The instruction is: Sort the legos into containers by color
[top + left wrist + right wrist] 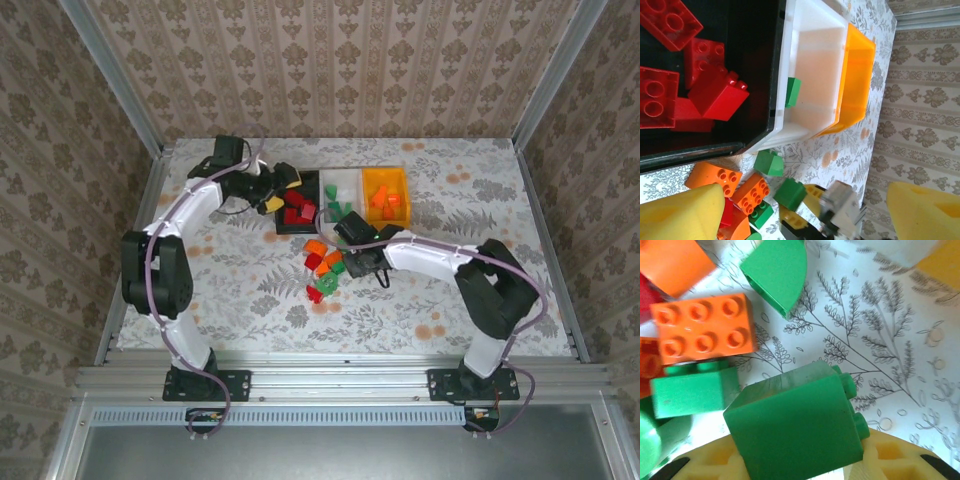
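The right claw [800, 462] is clamped on a small green plastic lego brick [795, 430], low in the middle of the frame, beside loose bricks on the flowery bench [880, 340]. The brick looks light, hard and slippery, so it is best squeezed on its flat sides. The left claw [281, 191] is apart, above the black plastic bin [308, 184].

We see three open bins touching in a row: a black bin [774, 70], a white bin [815, 65] in the middle and an orange-yellow bin [857, 80]. Red bricks [715, 95] lie in the black one, green bricks [338, 208] in the white one and orange bricks [388, 200] in the orange-yellow one. Loose bricks [322, 265], red, green and orange, lie in a pile on the surface [250, 290] in front of the bins. One big green brick [795, 435] sits tilted in the right pincer [800, 467], beside an orange brick [702, 327] with six studs.
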You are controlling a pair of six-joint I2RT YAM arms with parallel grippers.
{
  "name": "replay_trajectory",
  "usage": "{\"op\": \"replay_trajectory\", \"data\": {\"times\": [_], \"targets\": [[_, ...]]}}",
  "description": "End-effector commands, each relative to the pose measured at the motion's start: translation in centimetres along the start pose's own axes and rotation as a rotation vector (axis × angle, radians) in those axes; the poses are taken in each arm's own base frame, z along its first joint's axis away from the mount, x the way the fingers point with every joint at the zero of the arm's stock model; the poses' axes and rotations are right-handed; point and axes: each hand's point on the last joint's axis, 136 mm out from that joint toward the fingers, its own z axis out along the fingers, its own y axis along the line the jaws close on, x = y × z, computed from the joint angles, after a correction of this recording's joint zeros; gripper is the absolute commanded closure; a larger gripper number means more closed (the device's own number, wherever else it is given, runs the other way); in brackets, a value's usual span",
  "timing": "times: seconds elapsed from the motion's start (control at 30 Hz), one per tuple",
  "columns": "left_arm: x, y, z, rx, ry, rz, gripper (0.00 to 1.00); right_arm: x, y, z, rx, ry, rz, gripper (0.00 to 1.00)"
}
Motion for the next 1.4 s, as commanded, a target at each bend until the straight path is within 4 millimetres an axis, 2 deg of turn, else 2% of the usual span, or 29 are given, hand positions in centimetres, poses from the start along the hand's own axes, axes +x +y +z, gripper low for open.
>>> {"op": "replay_trajectory", "data": {"times": [0.0,0.07,0.2,0.3,0.4,0.5,0.57,0.67,0.73,0.83,0.93,1.0,1.07,1.13,1.23,1.3,1.37], "targets": [[-0.9,-1.2,-1.6,0.019,-0.049,0.023,0.14,-0.5,-0.4,-2.9,0.035,-0.042,0.020,0.64],[-1.2,-0.8,-1.7,0.016,-0.057,0.012,0.14,-2.1,-0.3,-3.7,0.033,-0.077,0.027,0.64],[-2.0,0.6,-2.0,-0.005,-0.077,-0.014,0.14,-7.9,-0.9,-3.4,0.053,-0.138,0.022,0.64],[-2.6,1.6,-2.2,-0.021,-0.091,-0.034,0.15,-12.2,-2.5,-1.3,0.073,-0.141,0.057,0.64],[-3.0,2.4,-2.3,-0.035,-0.102,-0.046,0.15,-15.2,-4.0,1.6,0.093,-0.110,0.077,0.64],[-3.1,2.4,-2.4,-0.036,-0.101,-0.046,0.15,-16.8,-5.2,4.0,0.113,-0.079,0.086,0.63],[-3.1,2.4,-2.5,-0.039,-0.105,-0.039,0.15,-17.5,-5.8,4.7,0.118,-0.075,0.100,0.61],[-3.2,2.6,-2.4,-0.041,-0.103,-0.043,0.15,-18.1,-5.9,4.3,0.120,-0.095,0.093,0.58],[-3.1,2.6,-2.2,-0.040,-0.100,-0.044,0.15,-18.5,-5.9,3.3,0.110,-0.115,0.095,0.55],[-3.1,2.4,-2.2,-0.030,-0.097,-0.047,0.15,-19.0,-5.5,1.2,0.078,-0.159,0.099,0.43],[-3.0,1.9,-2.4,-0.021,-0.098,-0.037,0.15,-19.4,-5.0,-1.1,0.054,-0.217,0.109,0.37],[-2.8,1.5,-2.5,-0.016,-0.099,-0.029,0.15,-19.2,-4.8,-2.2,0.055,-0.234,0.117,0.37],[-2.5,1.1,-2.4,-0.014,-0.096,-0.015,0.15,-18.3,-4.2,-3.1,0.058,-0.247,0.139,0.38],[-2.3,0.7,-2.2,-0.015,-0.091,-0.002,0.14,-16.2,-3.2,-3.4,0.046,-0.249,0.215,0.39],[-2.0,0.5,-2.0,-0.018,-0.083,0.006,0.14,-13.0,-1.0,-3.1,0.034,-0.272,0.293,0.39],[-1.9,0.6,-1.8,-0.020,-0.079,0.006,0.14,-11.8,1.0,-2.8,0.014,-0.277,0.261,0.38],[-1.8,0.7,-1.6,-0.023,-0.075,0.004,0.14,-11.0,1.8,-2.2,0.025,-0.225,0.247,0.36]]}}
